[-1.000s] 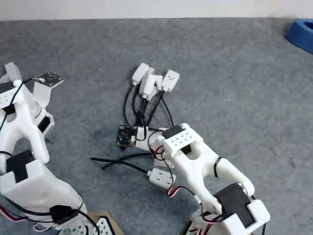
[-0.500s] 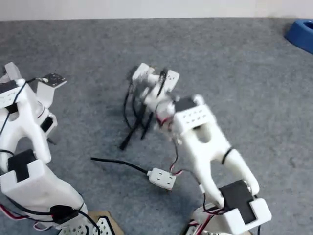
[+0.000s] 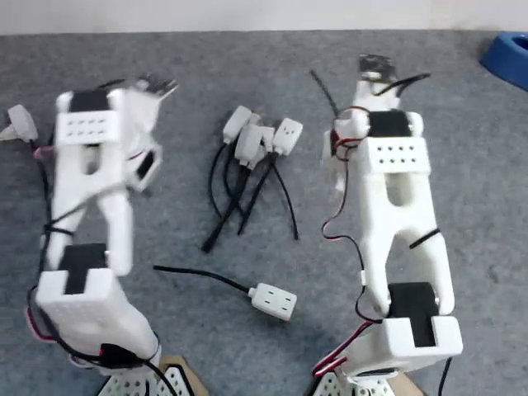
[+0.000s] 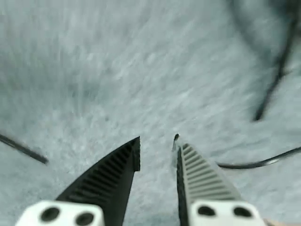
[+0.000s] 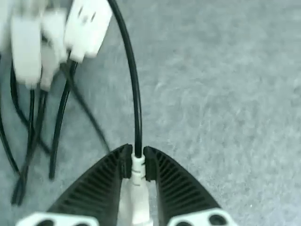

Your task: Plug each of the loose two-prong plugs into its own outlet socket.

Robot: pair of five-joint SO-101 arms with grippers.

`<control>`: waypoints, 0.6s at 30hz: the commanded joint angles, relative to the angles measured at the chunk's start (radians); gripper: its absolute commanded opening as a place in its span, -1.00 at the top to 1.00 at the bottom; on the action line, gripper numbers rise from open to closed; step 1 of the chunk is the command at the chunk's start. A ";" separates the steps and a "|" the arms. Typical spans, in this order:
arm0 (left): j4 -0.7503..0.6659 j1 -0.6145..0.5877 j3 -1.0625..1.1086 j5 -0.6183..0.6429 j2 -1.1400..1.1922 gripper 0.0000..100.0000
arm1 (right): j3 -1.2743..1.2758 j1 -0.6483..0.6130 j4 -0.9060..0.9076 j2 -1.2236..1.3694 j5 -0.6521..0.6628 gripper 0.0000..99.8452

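Both white printed arms have swung out over the grey felt-covered table (image 3: 462,165) in the last second: the right arm (image 3: 396,190) has left the middle and now stretches to the far right, and the left arm (image 3: 87,165) has come up from the near corner toward the far left. Between them lies the bunch of white outlet sockets (image 3: 257,136) on black leads, with a single white socket block (image 3: 273,300) nearer the bases. Fingers are unclear from above, but the wrist views settle them: the left gripper (image 4: 157,150) stands slightly spread and empty over bare felt, while the right gripper (image 5: 136,157) pinches a small white plug (image 5: 137,176) whose black cord (image 5: 133,94) runs off beside one socket.
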 commanded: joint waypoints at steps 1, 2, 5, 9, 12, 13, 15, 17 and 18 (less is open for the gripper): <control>0.064 0.182 -0.248 0.100 -0.054 0.72 | 0.047 0.021 -0.102 -0.096 -0.041 0.99; 0.064 0.216 -0.278 0.112 -0.056 0.72 | 0.090 0.021 -0.140 -0.131 -0.048 0.99; 0.054 0.308 -0.309 0.141 -0.067 0.72 | 0.242 0.021 -0.263 -0.269 -0.077 0.99; -0.002 0.398 -0.262 0.143 -0.107 0.68 | 0.481 0.012 -0.414 -0.415 -0.083 0.99; -0.046 0.440 -0.171 0.144 -0.148 0.62 | 0.611 0.007 -0.489 -0.437 -0.081 0.99; -0.064 0.453 -0.136 0.153 -0.162 0.61 | 0.625 0.007 -0.498 -0.437 -0.080 0.99; -0.101 0.478 -0.056 0.178 -0.194 0.61 | 0.627 0.007 -0.501 -0.437 -0.081 0.99; -0.144 0.519 0.033 0.183 -0.232 0.61 | 0.630 0.007 -0.501 -0.437 -0.081 0.99; -0.161 0.539 0.079 0.183 -0.255 0.61 | 0.631 0.007 -0.501 -0.437 -0.081 0.99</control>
